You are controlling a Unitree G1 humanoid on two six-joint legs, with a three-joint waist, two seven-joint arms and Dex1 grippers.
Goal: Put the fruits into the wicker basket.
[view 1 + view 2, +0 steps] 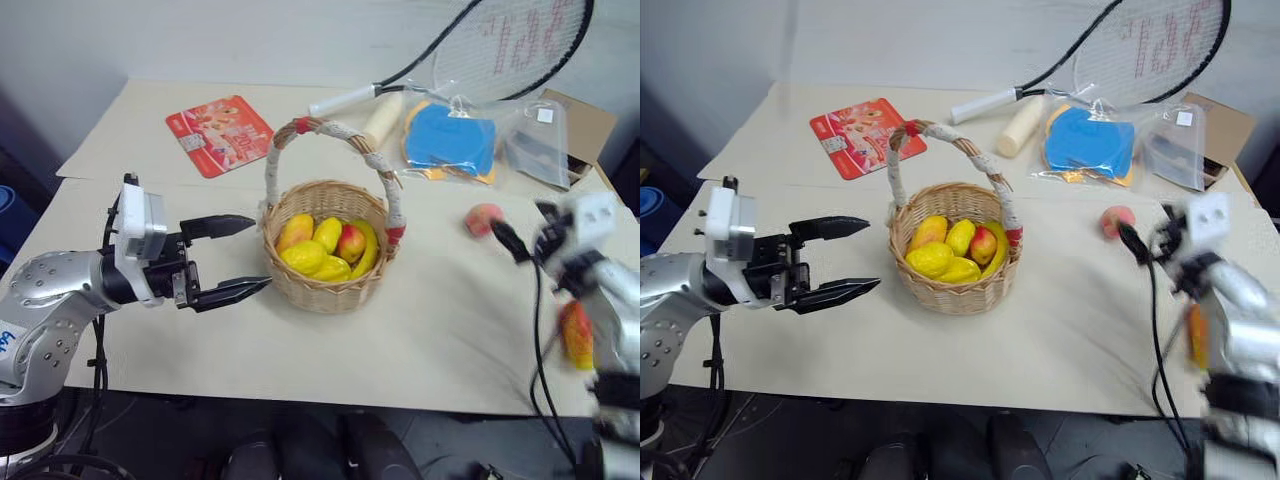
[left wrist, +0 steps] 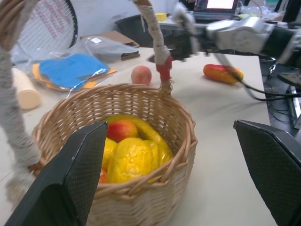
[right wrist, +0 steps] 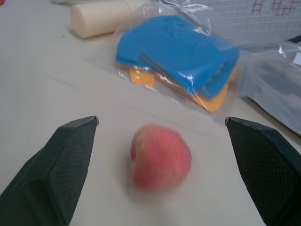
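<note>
The wicker basket (image 1: 325,262) sat mid-table w/ yellow & red fruits (image 1: 325,248) piled inside, some hidden under others. The left gripper (image 1: 240,257) was beside it, jaws wide apart, holding nothing. The right gripper (image 3: 160,155) was blurry, jaws wide, w/ a pink peach (image 3: 161,156) on the table between them, not touched. A red-yellow mango (image 2: 223,73) lay apart, partly hidden by the right arm.

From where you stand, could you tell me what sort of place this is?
Probably an office or lab set up for testing: a cardboard-covered table with a wicker basket, a racket against the wall, and a laptop on a desk behind.
</note>
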